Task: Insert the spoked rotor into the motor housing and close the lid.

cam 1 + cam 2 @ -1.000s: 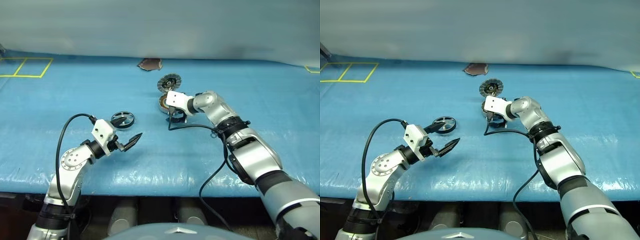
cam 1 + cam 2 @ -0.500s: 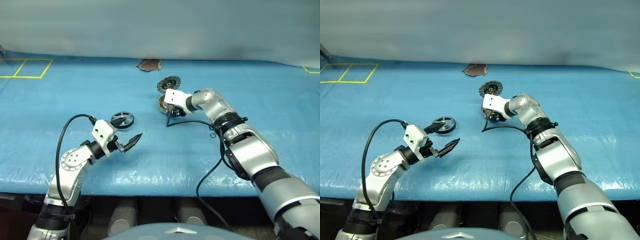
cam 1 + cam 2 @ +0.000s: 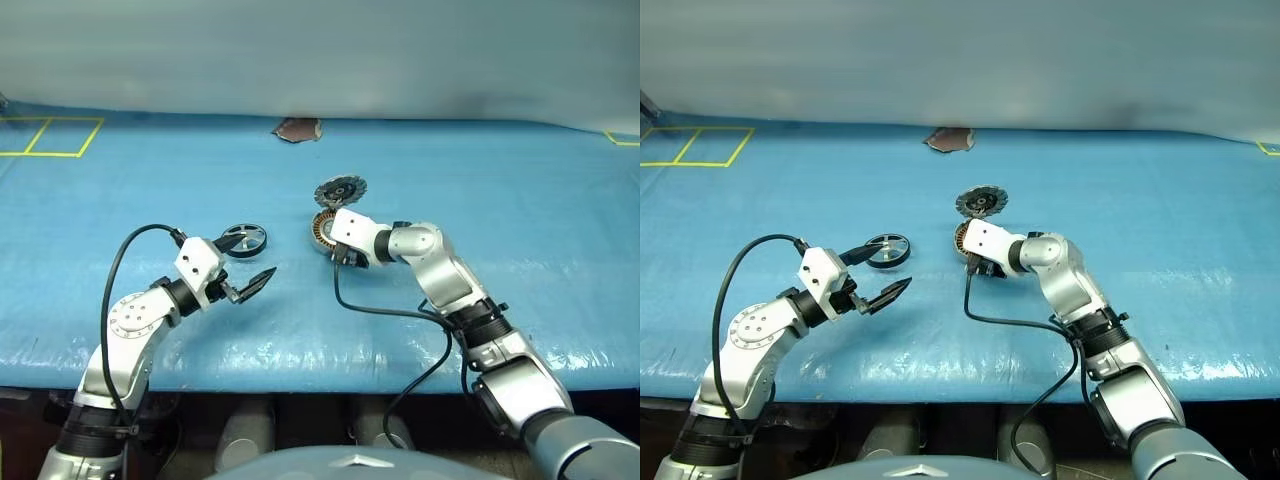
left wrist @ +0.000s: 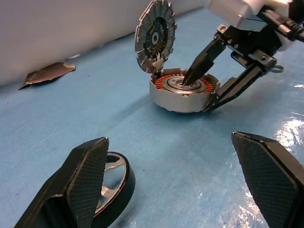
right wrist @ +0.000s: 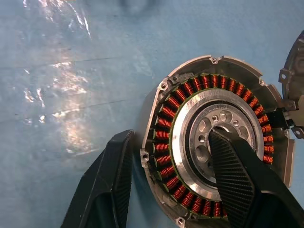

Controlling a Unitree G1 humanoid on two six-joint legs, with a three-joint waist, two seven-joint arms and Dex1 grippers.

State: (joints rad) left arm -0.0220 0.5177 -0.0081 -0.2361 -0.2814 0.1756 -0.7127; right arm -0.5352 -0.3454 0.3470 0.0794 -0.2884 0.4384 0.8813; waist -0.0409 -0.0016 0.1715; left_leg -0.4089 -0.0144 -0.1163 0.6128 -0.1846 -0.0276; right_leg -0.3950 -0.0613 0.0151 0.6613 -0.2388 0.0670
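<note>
The right gripper (image 4: 209, 85) clamps the housing (image 4: 183, 92) wall, one finger inside, lid (image 4: 156, 35) up. The left gripper (image 3: 250, 283) hangs open near the rotor (image 3: 245, 238); picking that up looks next.

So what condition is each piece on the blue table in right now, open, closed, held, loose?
Motor housing: open, copper windings exposed, no rotor inside, gripped across its wall.
Lid: swung up on its hinge, standing nearly upright.
Spoked rotor: lying flat and loose on the table, not held.
Right gripper: closed on the housing wall, one finger inside, one outside.
Left gripper: open, holding nothing, next to the rotor.
</note>
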